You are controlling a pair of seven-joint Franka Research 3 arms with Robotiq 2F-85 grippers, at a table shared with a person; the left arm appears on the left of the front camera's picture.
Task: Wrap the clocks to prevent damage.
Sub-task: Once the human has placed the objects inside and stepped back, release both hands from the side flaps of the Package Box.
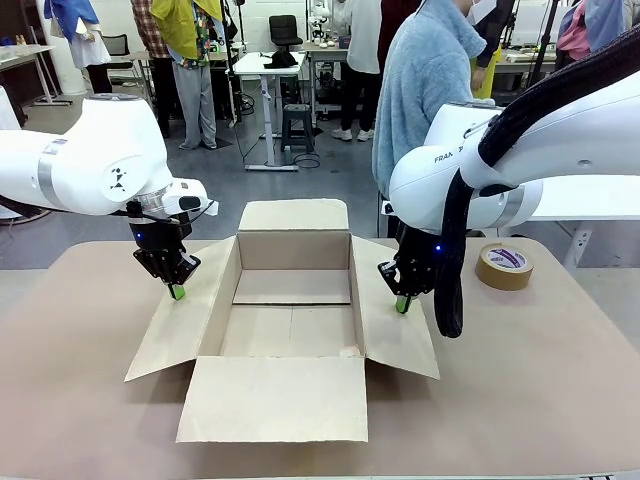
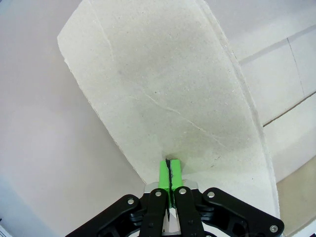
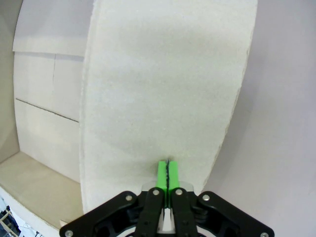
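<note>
Front view is running bright and sharp under even overhead light; cardboard box (image 1: 293,250) is casting only faint soft shadows on the surface (image 1: 540,400). Wrist views are blowing out, flap (image 2: 163,89) washing near white, fisheye bending edges.

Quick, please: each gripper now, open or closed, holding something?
Left gripper: closed, holding nothing, tip at the left box flap.
Right gripper: closed, holding nothing, tip at the right box flap.

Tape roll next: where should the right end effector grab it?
Take the tape roll by its ring wall from straight above, one finger in the hole, one outside. It lies flat on the table, hole up, so that is likely the easiest bite.
</note>
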